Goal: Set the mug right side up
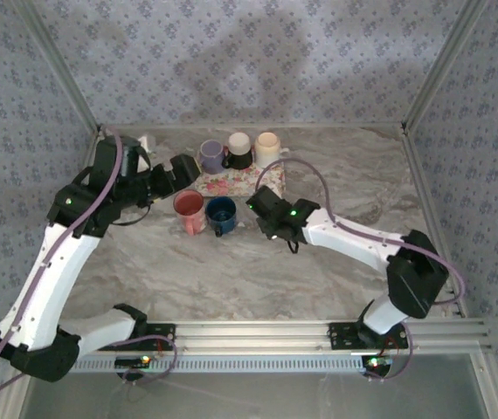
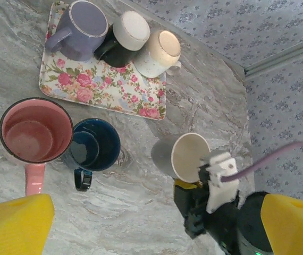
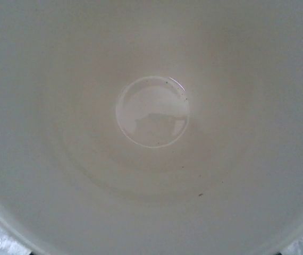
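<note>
Holding grey ceramic mug with cream interior [image 2: 181, 155] tilted at lower centre of left wrist view, beside dark blue mug [image 2: 95, 146], right gripper [image 2: 205, 171] clamped shut on rim, likely for leverage to swing it upright; left gripper [image 1: 183, 170] fully spread, empty, out of the way.

a lab rig dressed up as a home: flowered wallpaper [image 1: 258, 52] on panels held in bare aluminium posts [image 1: 441, 70], a marble-look desk [image 1: 231, 271], robot arms [image 1: 354, 237] bolted to a metal rail [image 1: 258, 332], mugs [image 1: 189, 209] beside a floral tray [image 2: 103, 87].
</note>
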You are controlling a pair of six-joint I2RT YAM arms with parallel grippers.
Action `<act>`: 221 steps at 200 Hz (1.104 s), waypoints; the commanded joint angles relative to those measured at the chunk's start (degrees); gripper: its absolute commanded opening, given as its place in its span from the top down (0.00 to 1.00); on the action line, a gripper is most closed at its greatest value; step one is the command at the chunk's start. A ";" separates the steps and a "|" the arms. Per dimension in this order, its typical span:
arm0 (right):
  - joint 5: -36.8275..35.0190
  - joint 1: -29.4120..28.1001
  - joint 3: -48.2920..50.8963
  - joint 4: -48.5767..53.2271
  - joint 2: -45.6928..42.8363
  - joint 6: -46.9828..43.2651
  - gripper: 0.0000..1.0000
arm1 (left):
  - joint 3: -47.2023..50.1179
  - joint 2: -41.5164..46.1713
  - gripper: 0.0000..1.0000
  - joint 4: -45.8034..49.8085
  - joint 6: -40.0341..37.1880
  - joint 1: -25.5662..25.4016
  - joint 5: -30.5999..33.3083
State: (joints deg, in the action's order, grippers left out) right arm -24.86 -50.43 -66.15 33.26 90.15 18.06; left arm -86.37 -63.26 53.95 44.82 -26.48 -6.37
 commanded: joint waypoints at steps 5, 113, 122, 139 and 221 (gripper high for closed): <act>-3.27 -1.14 -1.02 -5.16 2.69 5.03 1.00 | 0.55 1.72 0.00 1.52 -0.42 0.70 -0.38; 0.97 -2.30 -0.31 -10.23 9.80 16.40 1.00 | 1.92 2.77 0.00 1.41 -1.33 1.95 -2.36; 1.55 -2.28 -0.13 -10.93 10.19 16.41 1.00 | 1.99 2.80 0.00 1.58 -1.52 2.13 -2.45; 2.20 -2.45 -0.34 -11.53 10.81 16.50 1.00 | 2.08 2.96 0.00 1.77 -1.91 2.47 -2.73; 2.35 -2.95 -1.59 -9.86 12.86 17.53 0.96 | 2.68 3.30 0.00 1.86 -2.59 4.55 -4.69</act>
State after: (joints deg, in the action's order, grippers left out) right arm -21.45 -52.93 -66.26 23.31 102.43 34.11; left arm -84.14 -61.47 55.51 43.48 -22.48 -9.72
